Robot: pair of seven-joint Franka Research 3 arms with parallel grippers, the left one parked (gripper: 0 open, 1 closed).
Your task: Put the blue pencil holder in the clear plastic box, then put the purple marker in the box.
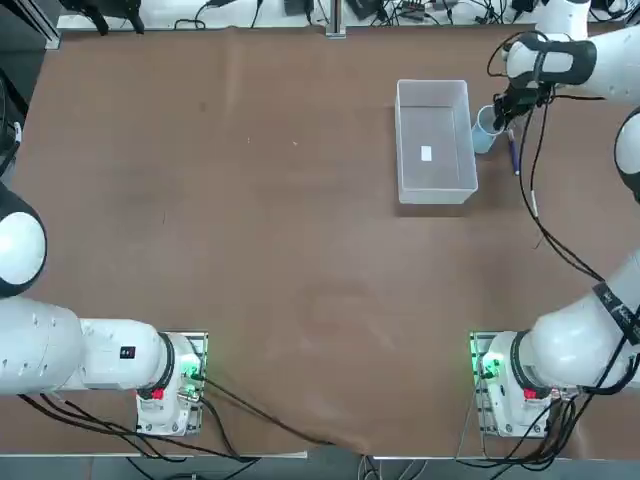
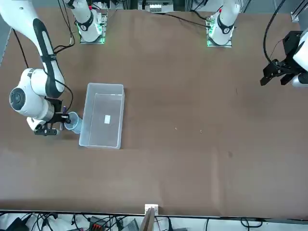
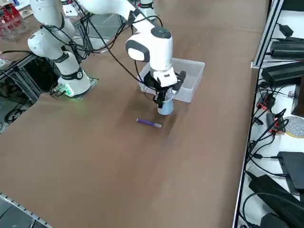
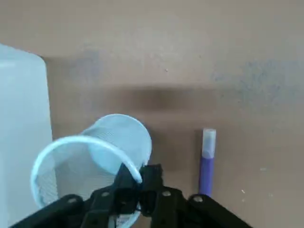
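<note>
Robotics lab: white robot arm [image 1: 560,350] bolted onto brown worktop [image 1: 300,250] well behind pincer [image 1: 505,112], loose cables [image 1: 545,440] and electronics [image 3: 273,123] around edges.

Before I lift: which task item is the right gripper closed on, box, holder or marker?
The blue pencil holder: its rim is between the right gripper's fingertips; box and marker are untouched.

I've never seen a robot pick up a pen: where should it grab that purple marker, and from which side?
Probably around the middle of the purple marker, from straight above, closing across its narrow width: it lies flat on the table, long and thin, with nothing resting on it.
</note>
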